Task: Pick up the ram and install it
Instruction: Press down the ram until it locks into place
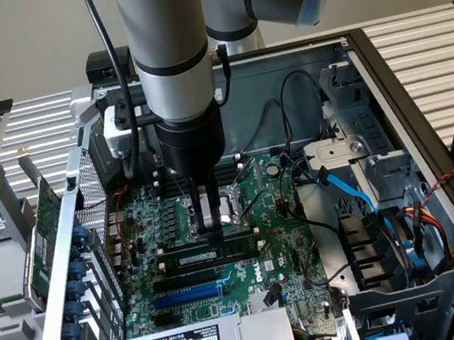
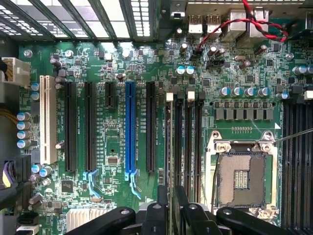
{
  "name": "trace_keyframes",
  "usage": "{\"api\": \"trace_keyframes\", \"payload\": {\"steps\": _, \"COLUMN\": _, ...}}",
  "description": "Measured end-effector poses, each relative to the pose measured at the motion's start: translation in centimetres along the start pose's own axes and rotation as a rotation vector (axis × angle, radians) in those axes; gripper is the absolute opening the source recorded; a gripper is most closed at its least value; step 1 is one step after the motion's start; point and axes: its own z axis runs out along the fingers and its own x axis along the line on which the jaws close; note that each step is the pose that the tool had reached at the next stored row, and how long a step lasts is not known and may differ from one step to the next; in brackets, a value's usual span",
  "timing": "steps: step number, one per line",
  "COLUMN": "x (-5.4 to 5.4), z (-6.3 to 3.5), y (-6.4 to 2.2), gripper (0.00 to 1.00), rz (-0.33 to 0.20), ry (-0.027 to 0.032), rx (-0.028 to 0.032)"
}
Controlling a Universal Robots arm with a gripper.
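At the centre of the exterior view, the gripper [image 1: 212, 228] is empty with its fingers a little apart, directly over the motherboard [image 1: 281, 247] slots beside the processor socket [image 2: 243, 178].

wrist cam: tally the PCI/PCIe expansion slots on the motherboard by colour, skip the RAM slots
black slots: 4 (3 long, 1 short)
blue slot: 1
white slot: 1
Total: 6
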Motion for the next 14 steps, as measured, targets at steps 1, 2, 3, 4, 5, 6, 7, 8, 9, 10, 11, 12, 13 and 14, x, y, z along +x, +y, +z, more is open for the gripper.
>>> {"api": "trace_keyframes", "payload": {"steps": 1, "x": 0.0, "z": -0.04, "y": 0.0, "gripper": 0.2, "rz": 0.0, "ry": -0.0001, "rx": 0.0}}
{"api": "trace_keyframes", "payload": {"steps": 2, "x": 0.0, "z": -0.07, "y": 0.0, "gripper": 0.2, "rz": 0.0, "ry": -0.0001, "rx": 0.0}}
{"api": "trace_keyframes", "payload": {"steps": 3, "x": 0.0, "z": -0.09, "y": 0.03, "gripper": 0.2, "rz": 0.0, "ry": -0.0003, "rx": 0.0}}
{"api": "trace_keyframes", "payload": {"steps": 4, "x": 0.0, "z": -0.12, "y": 0.09, "gripper": 0.2, "rz": 0.0, "ry": 0.0, "rx": -0.0003}}
{"api": "trace_keyframes", "payload": {"steps": 5, "x": 0.0, "z": -0.14, "y": 0.16, "gripper": 0.2, "rz": 0.0, "ry": 0.0001, "rx": -0.0004}}
{"api": "trace_keyframes", "payload": {"steps": 6, "x": 0.0, "z": -0.16, "y": 0.24, "gripper": 0.2, "rz": 0.0, "ry": 0.0001, "rx": -0.0005}}
{"api": "trace_keyframes", "payload": {"steps": 7, "x": 0.0, "z": -0.16, "y": 0.34, "gripper": 0.2, "rz": 0.0, "ry": 0.0, "rx": -0.0005}}
{"api": "trace_keyframes", "payload": {"steps": 8, "x": 0.0, "z": -0.16, "y": 0.45, "gripper": 0.2, "rz": 0.0, "ry": -0.0001, "rx": -0.0005}}
{"api": "trace_keyframes", "payload": {"steps": 9, "x": 0.0, "z": -0.16, "y": 0.61, "gripper": 0.2, "rz": 0.0, "ry": -0.0001, "rx": -0.0005}}
{"api": "trace_keyframes", "payload": {"steps": 10, "x": 0.0, "z": -0.17, "y": 0.8, "gripper": 0.2, "rz": 0.0, "ry": -0.0001, "rx": -0.0006}}
{"api": "trace_keyframes", "payload": {"steps": 11, "x": 0.0, "z": -0.17, "y": 0.98, "gripper": 0.2, "rz": 0.0, "ry": -0.0001, "rx": -0.0005}}
{"api": "trace_keyframes", "payload": {"steps": 12, "x": 0.0, "z": -0.17, "y": 1.11, "gripper": 0.18, "rz": 0.0, "ry": 0.0, "rx": -0.0006}}
{"api": "trace_keyframes", "payload": {"steps": 13, "x": 0.0, "z": -0.17, "y": 1.2, "gripper": 0.12, "rz": 0.0, "ry": -0.0001, "rx": -0.0005}}
{"api": "trace_keyframes", "payload": {"steps": 14, "x": 0.0, "z": -0.16, "y": 1.21, "gripper": 0.12, "rz": 0.001, "ry": 0.0, "rx": -0.0006}}
